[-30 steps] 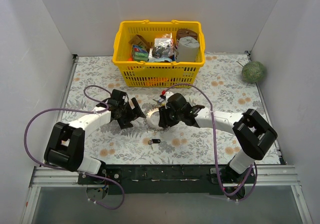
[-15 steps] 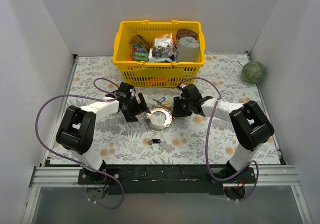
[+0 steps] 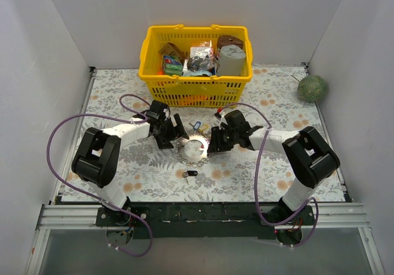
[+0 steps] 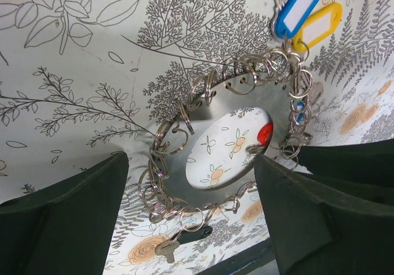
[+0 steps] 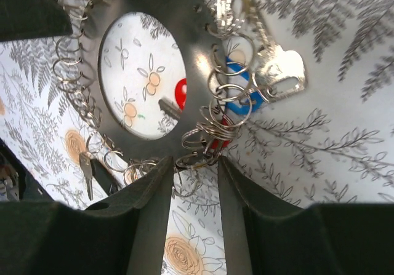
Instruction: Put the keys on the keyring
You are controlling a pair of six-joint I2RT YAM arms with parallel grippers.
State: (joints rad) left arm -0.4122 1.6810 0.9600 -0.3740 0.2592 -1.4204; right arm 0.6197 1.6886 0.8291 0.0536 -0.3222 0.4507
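Flat round silver keyring (image 3: 196, 150), its toothed rim hung with thin wire loops (image 5: 212, 99), lies on the flowered table (image 3: 123, 90) between both arms. Left gripper (image 4: 189, 158) gapes wide over it. Right gripper (image 5: 194, 164) is partly open at the rim loops. It is probably stiff and slippery, so grip the plate's edge.

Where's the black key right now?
In the top view, the black key lies loose on the table, around the middle, just on the near side of the keyring.
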